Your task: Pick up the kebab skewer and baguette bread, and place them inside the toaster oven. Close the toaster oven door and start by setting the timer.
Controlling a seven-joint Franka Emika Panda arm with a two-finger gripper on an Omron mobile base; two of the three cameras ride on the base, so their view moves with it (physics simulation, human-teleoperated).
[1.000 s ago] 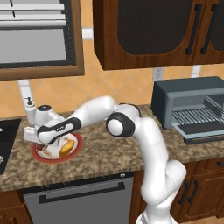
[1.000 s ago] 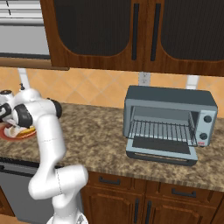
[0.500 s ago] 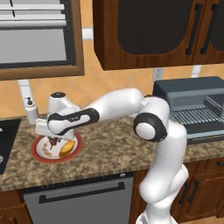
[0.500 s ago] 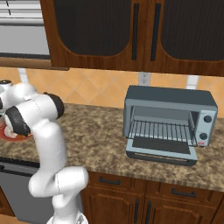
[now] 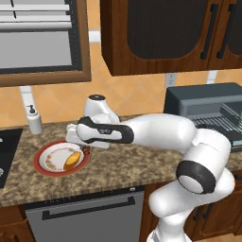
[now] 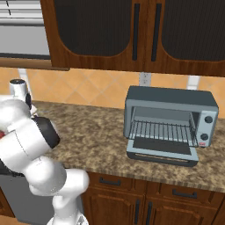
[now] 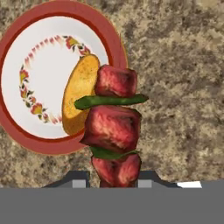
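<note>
The gripper (image 7: 112, 177) is clamped on the lower end of the kebab skewer (image 7: 113, 131), a thin stick threaded with three dark red meat chunks and green vegetable slices, which hangs in the air over the right rim of the red-rimmed white plate (image 7: 26, 135) with its floral ring. The short golden-orange baguette bread (image 7: 78, 98) lies on that plate, near its rim. In the left base view the plate (image 5: 42, 168) sits on the speckled brown granite counter (image 5: 118, 168) with the bread (image 5: 72, 160) on it, and the hand hovers just above and beside it.

The boxy dark blue-grey toaster oven (image 6: 171, 121) stands well apart, far along the counter (image 6: 88, 132); its glass-fronted toaster oven door (image 6: 160, 151) is folded down, exposing the wire rack (image 6: 162, 129).

Step in hand, by judgement: carrying the skewer to the oven. To do it well, keep the grip firm near the stick's end, hold the skewer level so that the chunks do not swing, lift clear of the plate rim and bread, and enter above the open door, laying the skewer along the rack rather than letting it slip between the wires.

Count: one skewer, one bread piece, one plate, one toaster oven, one white soap dispenser (image 5: 33, 120) at the backsplash.
</note>
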